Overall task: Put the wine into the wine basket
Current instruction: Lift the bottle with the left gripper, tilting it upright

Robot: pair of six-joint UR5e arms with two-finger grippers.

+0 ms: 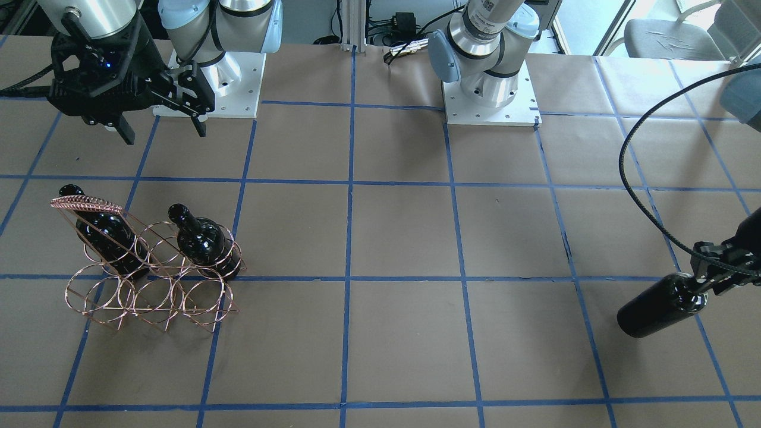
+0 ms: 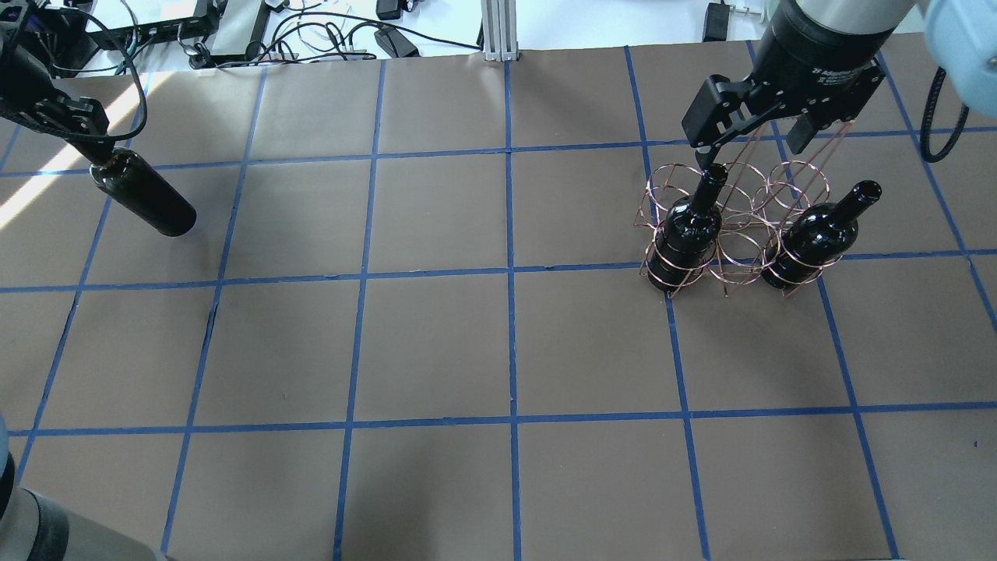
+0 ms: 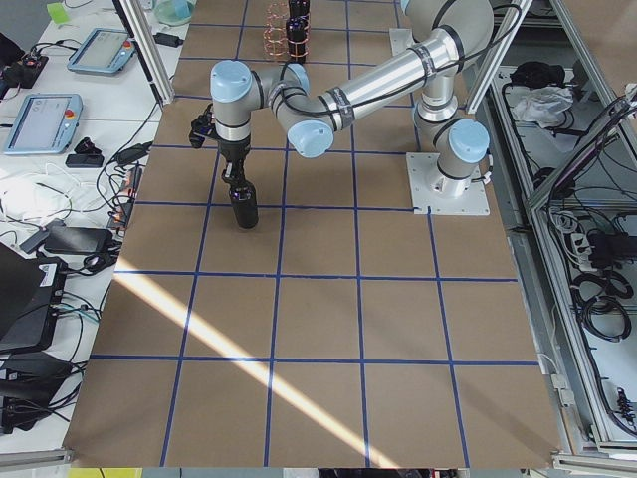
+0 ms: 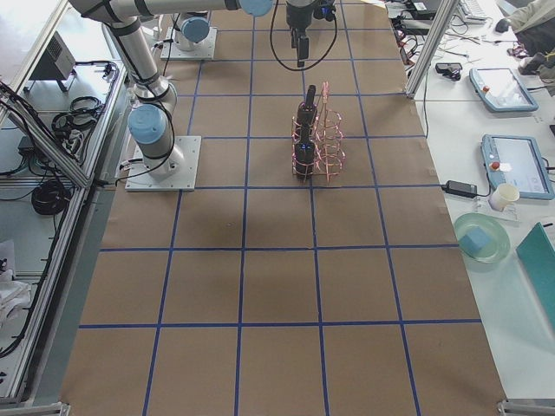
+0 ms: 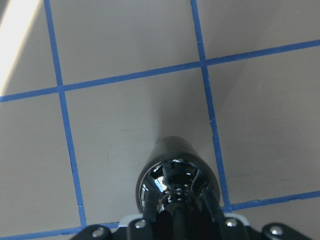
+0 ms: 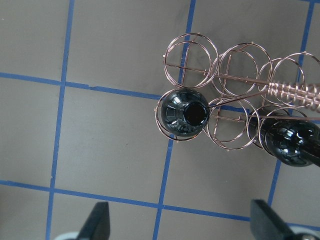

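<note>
My left gripper is shut on the neck of a near-black wine bottle and holds it base-down at the table's far left. That bottle also shows in the front view and in the left wrist view. The copper wire basket stands on the right side with two alike bottles upright in its near row, one at its left end and one at its right end. My right gripper is open and empty above the basket's far side; its wrist view looks down on the left-end bottle's mouth.
The brown table carries a blue tape grid. The two arm bases stand at the robot's edge. Cables and power bricks lie past the far edge. Tablets and a bowl sit on a side desk.
</note>
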